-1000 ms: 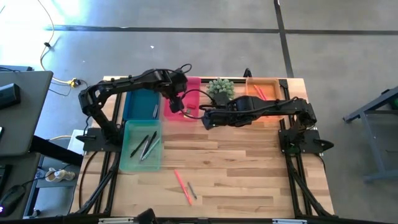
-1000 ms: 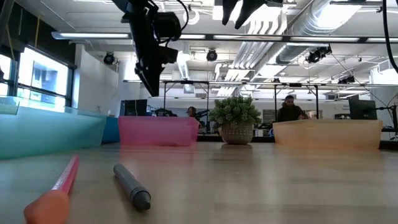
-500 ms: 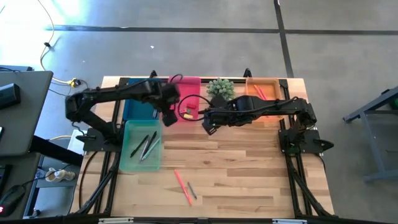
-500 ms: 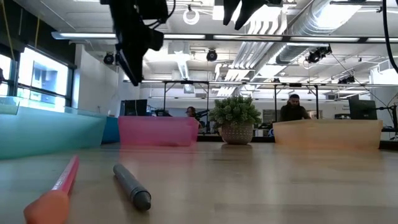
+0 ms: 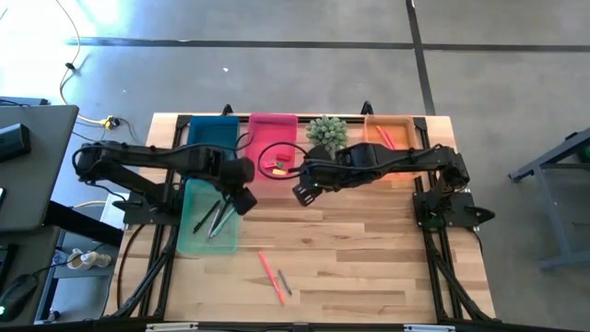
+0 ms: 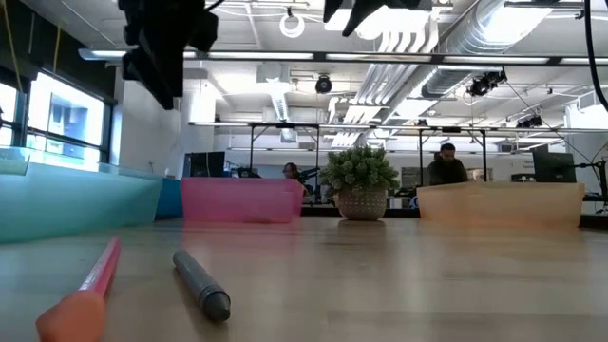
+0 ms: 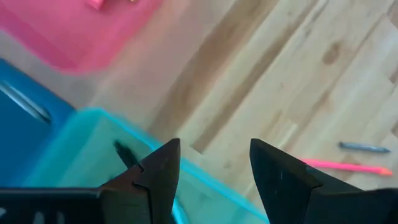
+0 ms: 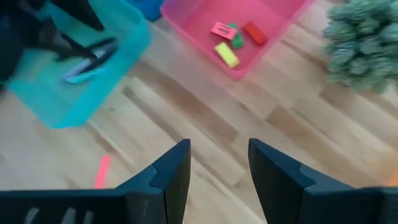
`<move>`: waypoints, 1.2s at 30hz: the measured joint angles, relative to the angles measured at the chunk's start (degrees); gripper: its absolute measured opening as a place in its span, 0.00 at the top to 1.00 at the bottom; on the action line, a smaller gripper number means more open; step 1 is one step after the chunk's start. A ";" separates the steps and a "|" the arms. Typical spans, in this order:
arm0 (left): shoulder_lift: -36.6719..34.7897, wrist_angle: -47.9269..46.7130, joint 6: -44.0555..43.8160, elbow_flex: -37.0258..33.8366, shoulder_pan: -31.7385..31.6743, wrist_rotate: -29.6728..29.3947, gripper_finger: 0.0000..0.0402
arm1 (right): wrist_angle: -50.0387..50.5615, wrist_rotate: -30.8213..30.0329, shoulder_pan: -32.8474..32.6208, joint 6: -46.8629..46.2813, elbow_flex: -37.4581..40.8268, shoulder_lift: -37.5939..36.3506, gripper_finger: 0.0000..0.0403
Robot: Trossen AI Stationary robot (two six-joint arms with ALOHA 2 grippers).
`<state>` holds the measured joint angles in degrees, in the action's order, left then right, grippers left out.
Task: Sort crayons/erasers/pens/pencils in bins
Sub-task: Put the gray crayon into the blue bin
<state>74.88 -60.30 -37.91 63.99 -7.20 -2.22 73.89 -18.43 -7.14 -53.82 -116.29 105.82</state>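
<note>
4 bins line the table's far and left side; the pink one holds the erasers. The left gripper hovers, fingers apart and empty, over the teal bin's inner edge; the right gripper, likewise apart, hangs just before the pink bin; 1 salmon pencil lies near the front.

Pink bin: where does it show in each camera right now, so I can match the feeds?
High view: pink bin at the table's far edge, between the blue bin and the plant.
Low view: pink bin left of centre, beside the plant.
Left wrist view: one corner only.
Right wrist view: pink bin holding erasers.
Shared landmark: the teal bin.
</note>
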 joint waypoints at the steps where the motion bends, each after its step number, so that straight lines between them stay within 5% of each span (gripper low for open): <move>1: -0.05 -0.18 -1.76 0.00 1.31 -0.02 0.55 | -0.86 0.04 -0.22 -0.41 0.00 0.00 0.62; 22: 0.10 -7.91 -46.22 -0.51 33.14 -6.17 0.55 | -11.13 5.78 -10.66 2.44 0.00 6.69 0.62; 36: 0.10 -15.34 -57.64 -0.52 44.54 -5.25 0.55 | -17.11 14.74 -13.32 -7.71 0.00 15.10 0.62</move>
<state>74.98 -75.64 -95.54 63.46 37.34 -7.47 56.77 -3.70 -20.46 -61.53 -116.29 120.92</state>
